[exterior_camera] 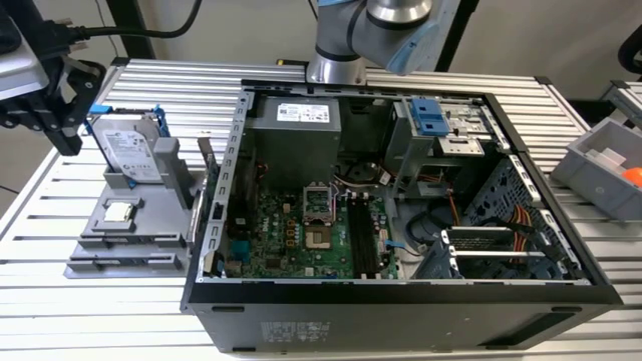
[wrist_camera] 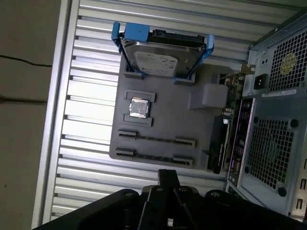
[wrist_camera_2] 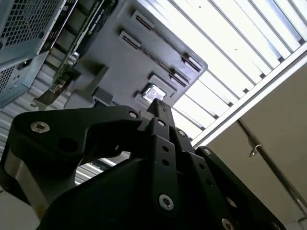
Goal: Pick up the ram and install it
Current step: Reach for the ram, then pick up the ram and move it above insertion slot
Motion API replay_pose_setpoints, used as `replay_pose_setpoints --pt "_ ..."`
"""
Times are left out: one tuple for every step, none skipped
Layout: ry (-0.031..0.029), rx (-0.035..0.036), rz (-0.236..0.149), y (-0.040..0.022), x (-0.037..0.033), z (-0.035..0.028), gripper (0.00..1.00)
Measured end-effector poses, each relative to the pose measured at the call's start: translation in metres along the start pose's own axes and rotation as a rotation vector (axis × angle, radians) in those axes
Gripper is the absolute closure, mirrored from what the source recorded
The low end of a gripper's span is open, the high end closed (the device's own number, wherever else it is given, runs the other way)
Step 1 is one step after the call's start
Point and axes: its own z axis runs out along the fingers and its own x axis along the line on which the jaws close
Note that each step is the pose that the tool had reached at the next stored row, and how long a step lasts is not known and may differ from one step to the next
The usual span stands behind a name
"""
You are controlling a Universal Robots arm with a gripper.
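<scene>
Jaws: together, tips meeting, nothing clamped between them, as seen in both wrist views.

Position: my gripper (exterior_camera: pixel 66 141) hangs above the slatted table (exterior_camera: pixel 50 286), touching nothing. It is just to the exterior view's left of the hard drive (exterior_camera: pixel 128 150), which stands in the gray holder (exterior_camera: pixel 150 222).

Ram: it is in the gray holder. The holder's two long slots (wrist_camera: pixel 154 140) each hold a thin dark memory stick. The black memory slots (exterior_camera: pixel 363 233) on the motherboard (exterior_camera: pixel 291 241) are too dark to read.

Edges: the table rim is close on the exterior view's left. The open case (exterior_camera: pixel 401 316) walls off the holder's other side, with a card (wrist_camera: pixel 229 110) upright between them.

Room: bare slats lie around the holder.
</scene>
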Motion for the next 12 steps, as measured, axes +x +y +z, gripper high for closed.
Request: replay_pose_setpoints --pt "0.0004 0.0 -0.01 0.0 0.0 0.0 1.0" --pt "0.0008 0.0 -0.021 0.0 0.0 0.0 1.0" --pt "0.0011 -0.0001 -0.032 0.0 0.0 0.0 1.0" --pt "0.0014 -0.0002 -0.042 0.0 0.0 0.0 1.0" --pt "0.0018 -0.0002 -0.053 0.0 0.0 0.0 1.0" --pt "0.0022 -0.0003 -0.063 0.0 0.0 0.0 1.0" --pt "0.0025 -0.0003 -0.072 0.0 0.0 0.0 1.0" --pt "0.0029 -0.0004 -0.082 0.0 0.0 0.0 1.0" --pt "0.0032 -0.0004 -0.092 0.0 0.0 0.0 1.0" --pt "0.0035 -0.0005 -0.102 0.0 0.0 0.0 1.0" --pt "0.0038 -0.0005 -0.111 0.0 0.0 0.0 1.0" --pt "0.0041 -0.0006 -0.12 0.0 0.0 0.0 1.0"
